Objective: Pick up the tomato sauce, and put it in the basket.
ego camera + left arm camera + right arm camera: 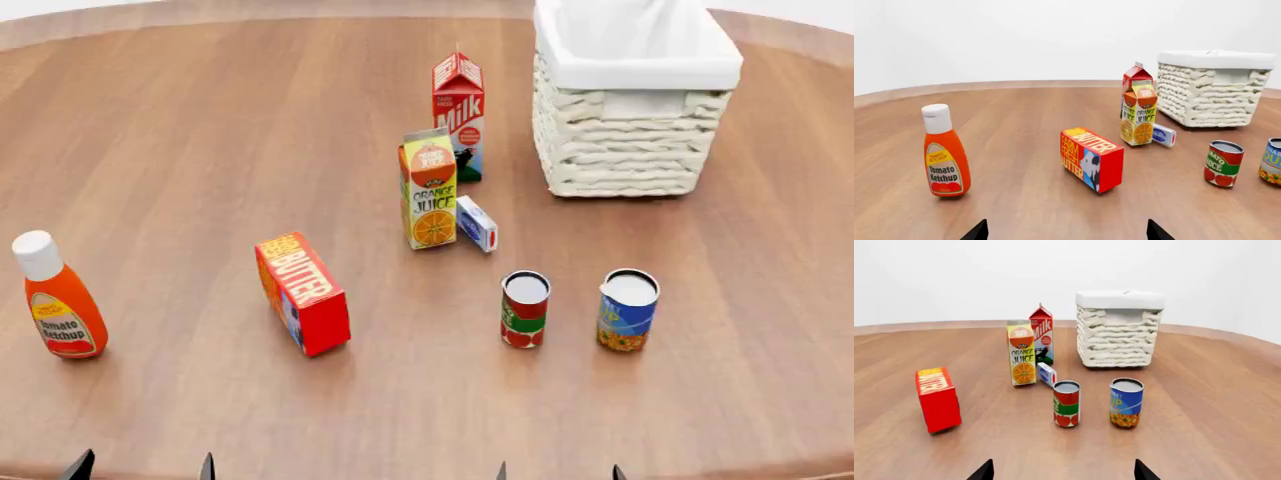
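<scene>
Counter (174,150): brown wood-grain surface with a rounded far edge, carrying all items below.

Basket (627,150): cream woven wicker, white cloth liner folded over the rim; stood near the far edge, toward the right side. Nothing visible inside from the head view.

Milk carton (458,115): red and white, upright, just left of the basket.

Orange juice carton (429,190): upright, just in front of the milk carton, nearer the counter's middle.

Butter box (303,293): red, lettered yellow, stood on a long edge, left of centre, toward the near edge.

Ketchup bottle (60,300): orange with white cap, upright, close to the left edge.

Blue-and-yellow can (627,310): upright, right of centre, toward the near edge.

Tomato sauce (525,310): small tin, red, green and white bands, plain grey top; upright on the counter, near but apart from the blue-and-yellow can on its left side, well in front of the basket, untouched.

Small blue-and-white box (477,223): lay on its side against the foot of the juice carton.

Left gripper (143,467): only dark finger tips showed at the near edge; fingers spread apart, holding nothing.

Right gripper (559,471): likewise, tips only, fingers parted and empty.
</scene>
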Available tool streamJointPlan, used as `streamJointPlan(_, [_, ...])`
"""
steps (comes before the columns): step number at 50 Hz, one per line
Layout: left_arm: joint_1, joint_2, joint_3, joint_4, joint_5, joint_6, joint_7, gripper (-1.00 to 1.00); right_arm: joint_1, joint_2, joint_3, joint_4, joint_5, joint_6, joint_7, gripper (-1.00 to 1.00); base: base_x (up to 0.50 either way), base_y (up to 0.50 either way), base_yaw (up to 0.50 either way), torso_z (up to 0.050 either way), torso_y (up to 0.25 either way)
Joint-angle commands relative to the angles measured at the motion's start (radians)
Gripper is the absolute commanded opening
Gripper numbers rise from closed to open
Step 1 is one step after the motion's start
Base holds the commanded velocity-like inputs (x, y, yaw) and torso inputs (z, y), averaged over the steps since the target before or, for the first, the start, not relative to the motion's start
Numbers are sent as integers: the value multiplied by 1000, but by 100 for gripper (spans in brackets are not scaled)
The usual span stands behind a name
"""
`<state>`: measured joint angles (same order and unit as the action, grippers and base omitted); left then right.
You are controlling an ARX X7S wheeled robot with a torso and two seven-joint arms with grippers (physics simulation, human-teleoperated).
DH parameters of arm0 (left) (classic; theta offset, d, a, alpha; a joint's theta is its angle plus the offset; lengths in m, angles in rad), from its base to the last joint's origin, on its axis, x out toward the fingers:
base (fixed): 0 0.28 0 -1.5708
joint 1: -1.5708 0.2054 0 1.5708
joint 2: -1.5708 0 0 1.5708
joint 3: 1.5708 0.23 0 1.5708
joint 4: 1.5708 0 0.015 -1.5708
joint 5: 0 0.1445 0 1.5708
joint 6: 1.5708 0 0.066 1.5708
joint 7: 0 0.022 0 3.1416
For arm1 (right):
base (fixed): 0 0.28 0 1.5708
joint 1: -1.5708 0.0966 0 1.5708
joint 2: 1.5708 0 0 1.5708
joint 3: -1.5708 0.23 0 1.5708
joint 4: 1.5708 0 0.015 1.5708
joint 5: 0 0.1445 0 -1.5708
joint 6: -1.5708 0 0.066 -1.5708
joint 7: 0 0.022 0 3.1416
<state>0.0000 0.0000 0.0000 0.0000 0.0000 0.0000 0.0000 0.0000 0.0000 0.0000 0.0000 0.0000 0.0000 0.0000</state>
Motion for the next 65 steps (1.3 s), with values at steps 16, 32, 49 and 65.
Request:
streamJointPlan(16, [13, -53, 58, 58, -76, -25, -59, 100, 5, 56, -82, -45, 25, 50, 78, 100, 0, 0, 0, 0, 0])
streamJointPlan(32, [71, -102, 73, 461, -79, -159, -113, 100, -35, 100, -120, -454, -16, 265, 121, 100, 0, 0, 0, 0, 0])
streamJointPlan(49, [80, -141, 67, 633, -114, -247, -141, 100, -33, 128, -137, -680, -34, 424, 151, 100, 0, 0, 0, 0, 0])
streamJointPlan(65, [84, -165, 41, 798, -200, -354, -161, 100, -79, 127, -148, -832, -24, 610, 181, 100, 0, 0, 0, 0, 0])
